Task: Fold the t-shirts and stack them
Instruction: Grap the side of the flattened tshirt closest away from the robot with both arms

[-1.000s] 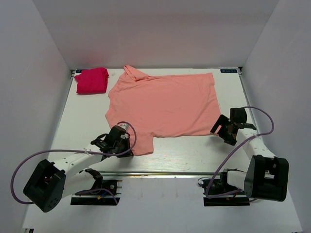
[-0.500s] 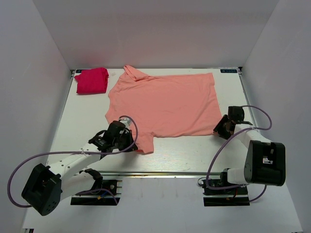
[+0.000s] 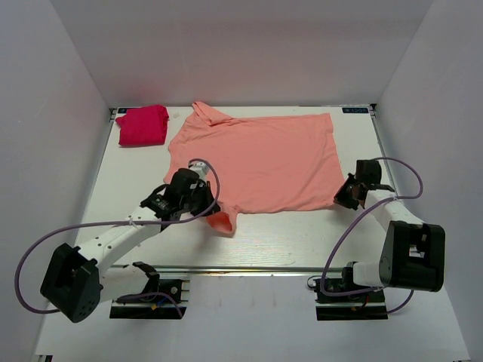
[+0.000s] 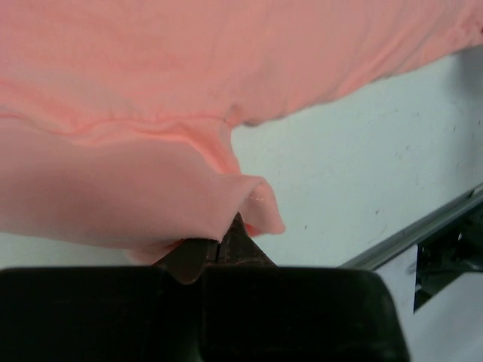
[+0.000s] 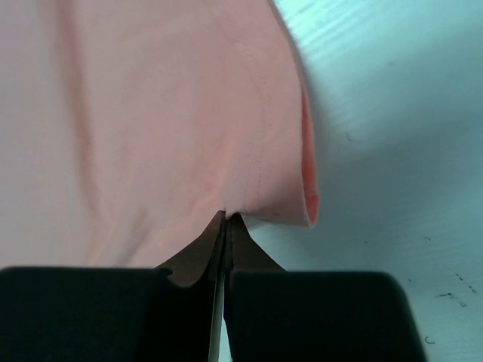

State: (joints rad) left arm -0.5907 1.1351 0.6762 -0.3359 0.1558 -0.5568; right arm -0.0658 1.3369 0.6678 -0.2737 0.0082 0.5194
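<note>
A salmon-pink t-shirt lies spread across the middle of the white table. My left gripper is shut on its near sleeve, which is lifted and curled; in the left wrist view the cloth drapes over the closed fingertips. At the shirt's near right hem corner my right gripper is shut, and the right wrist view shows the pinched hem folding up at the tips. A magenta-red t-shirt sits folded at the far left corner.
White walls enclose the table at the back and on both sides. A metal rail runs along the near edge, with both arm bases on its near side. Cables loop from each arm.
My right gripper moved in to the hem corner and shut on it. My left gripper, holding the sleeve, rose and shifted away from the near edge, curling the sleeve upward.
</note>
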